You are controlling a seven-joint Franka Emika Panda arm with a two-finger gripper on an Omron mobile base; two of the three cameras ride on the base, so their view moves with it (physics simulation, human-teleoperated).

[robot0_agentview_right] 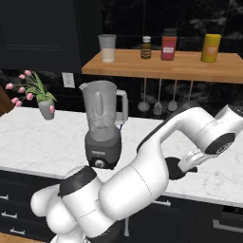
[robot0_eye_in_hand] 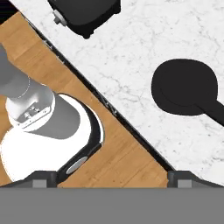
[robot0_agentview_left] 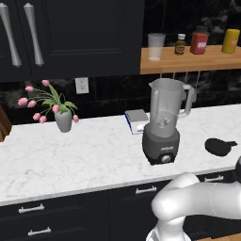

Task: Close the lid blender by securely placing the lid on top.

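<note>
The lid (robot0_agentview_left: pixel 220 146) lies flat on the white marble counter (robot0_agentview_left: pixel 70 155), well right of the blender (robot0_agentview_left: pixel 164 122) and apart from it – the jar's top is uncovered. The gripper (robot0_eye_in_hand: pixel 112 177) hangs above the counter's near edge with its fingers spread wide (gripping nothing), the lid off to one side

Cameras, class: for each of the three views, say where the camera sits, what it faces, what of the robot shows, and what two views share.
Left base view: behind the arm's left, facing the counter; white arm at lower right.
Right base view: behind its right, facing the same counter; arm fills lower left.
Hand view: on the hand, looking down past the open claw at the counter edge; robot base at left.
Shared: all show the blender; left base and hand views show the lid lying on the counter.
</note>
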